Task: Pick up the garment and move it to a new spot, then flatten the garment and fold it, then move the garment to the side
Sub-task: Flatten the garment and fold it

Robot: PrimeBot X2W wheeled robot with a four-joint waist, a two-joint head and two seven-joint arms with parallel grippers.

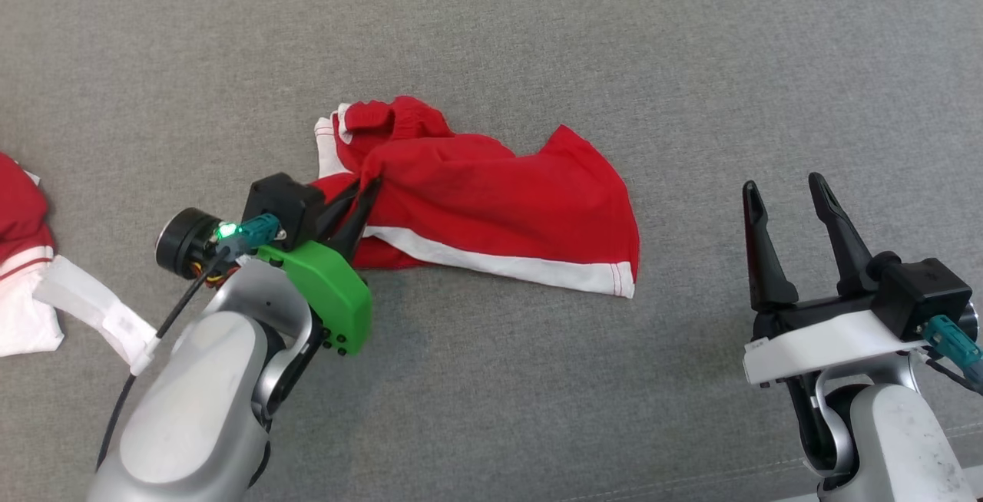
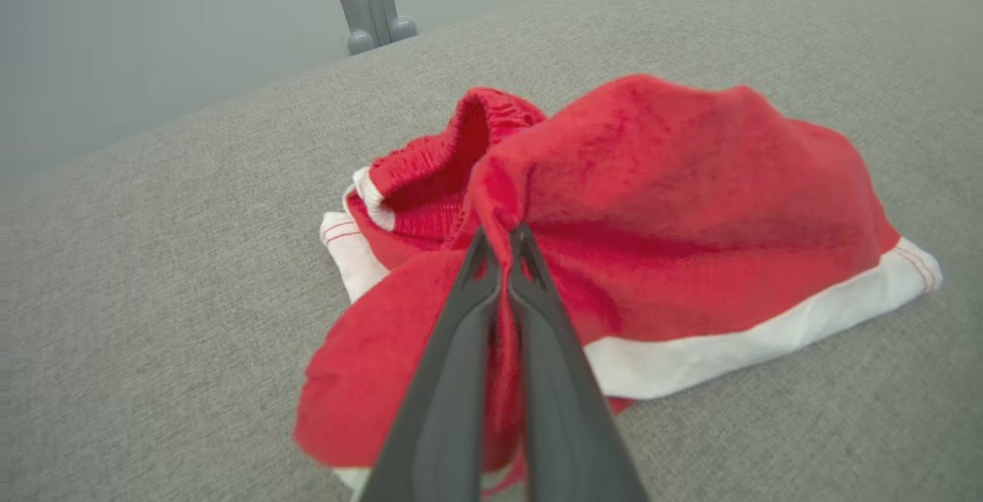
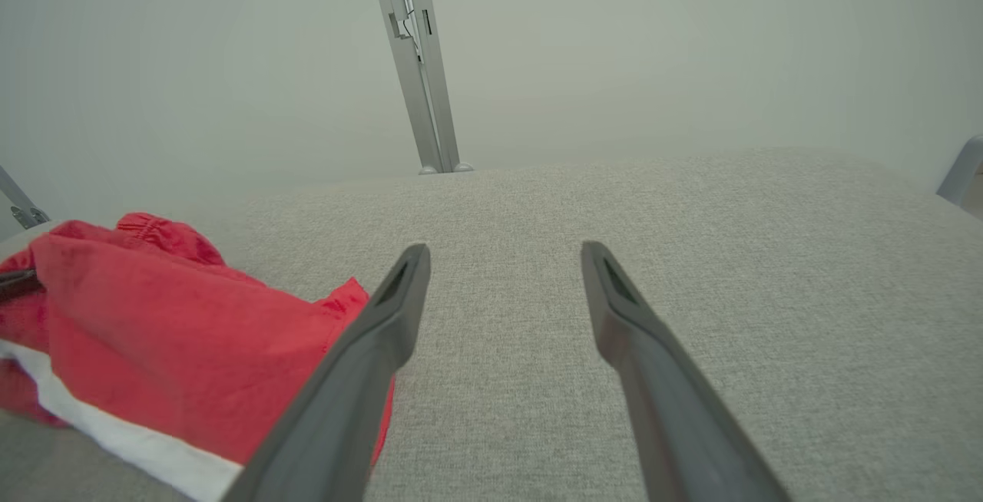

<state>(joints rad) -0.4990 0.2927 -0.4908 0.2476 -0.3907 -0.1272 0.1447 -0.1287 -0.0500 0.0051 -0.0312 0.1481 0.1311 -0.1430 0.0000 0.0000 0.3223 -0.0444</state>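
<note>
Cloth is pinched in my left gripper [image 1: 367, 186]: its two dark fingers [image 2: 461, 348] are pressed together on a raised fold of the red garment [image 1: 499, 203], near the end where the elastic waistband [image 2: 491, 114] bunches. My right gripper [image 1: 783, 183] hovers well apart to the right, jaws spread wide and holding nothing, over bare grey upholstery [image 1: 491, 41]. The garment lies crumpled in the middle of that surface, its white hem band [image 1: 499, 260] along the near edge and most of it resting on the cushion. I judge the task barely begun. The grasp is made, but the lift, the move to a new spot, the flattening, the folding and the shift aside are all left to do. Off to the left edge lies another red-and-white cloth [image 1: 19, 256]. Beyond the far edge stands a grey metal post [image 3: 418, 64].
</note>
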